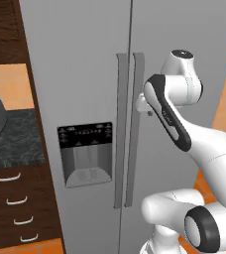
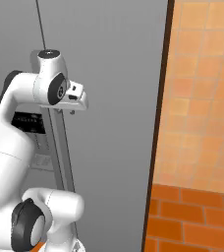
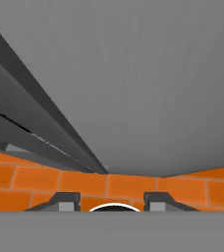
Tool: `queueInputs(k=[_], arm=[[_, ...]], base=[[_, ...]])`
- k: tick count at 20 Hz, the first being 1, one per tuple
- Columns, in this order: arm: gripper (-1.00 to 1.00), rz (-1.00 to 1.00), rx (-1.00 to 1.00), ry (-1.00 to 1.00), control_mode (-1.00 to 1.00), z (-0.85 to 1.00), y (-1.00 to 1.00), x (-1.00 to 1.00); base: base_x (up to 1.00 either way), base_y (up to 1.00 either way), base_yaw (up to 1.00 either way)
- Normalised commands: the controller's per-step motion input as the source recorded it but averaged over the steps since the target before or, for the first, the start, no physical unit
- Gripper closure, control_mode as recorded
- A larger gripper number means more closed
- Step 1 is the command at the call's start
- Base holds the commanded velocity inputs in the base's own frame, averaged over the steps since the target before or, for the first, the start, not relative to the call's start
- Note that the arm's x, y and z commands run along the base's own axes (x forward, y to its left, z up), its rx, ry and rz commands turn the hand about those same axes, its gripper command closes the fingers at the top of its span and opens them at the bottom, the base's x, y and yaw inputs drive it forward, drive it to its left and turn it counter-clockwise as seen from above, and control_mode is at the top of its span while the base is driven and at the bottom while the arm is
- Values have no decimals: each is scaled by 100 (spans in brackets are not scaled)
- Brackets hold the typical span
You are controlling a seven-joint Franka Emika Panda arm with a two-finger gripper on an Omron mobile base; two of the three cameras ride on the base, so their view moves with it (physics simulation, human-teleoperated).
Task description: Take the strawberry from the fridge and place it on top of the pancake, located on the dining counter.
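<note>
2 closed fridge (image 1: 85, 74) doors, 2 handles (image 1: 127, 129), 1 tool (image 3: 112, 203) unclenched, grasping nothing

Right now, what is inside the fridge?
Nothing inside can be seen: both doors of the fridge are shut, hiding its contents. The end effector sits near the right door handle, holding nothing.

The fridge (image 1: 85, 74) is plain grey with a black dispenser panel (image 1: 85, 136), beside orange tiled wall (image 2: 202, 88).
</note>
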Motion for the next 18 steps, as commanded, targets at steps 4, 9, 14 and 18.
queueInputs(k=[4,9,14,18], arm=[[-100,0,0,0,100,0,0,-1],[-100,0,0,0,100,0,0,0],[-100,0,0,0,100,0,0,0],[-100,0,0,0,100,0,0,0]], base=[[-36,0,0],[-69,19,-1],[9,60,-4],[5,19,-4]])
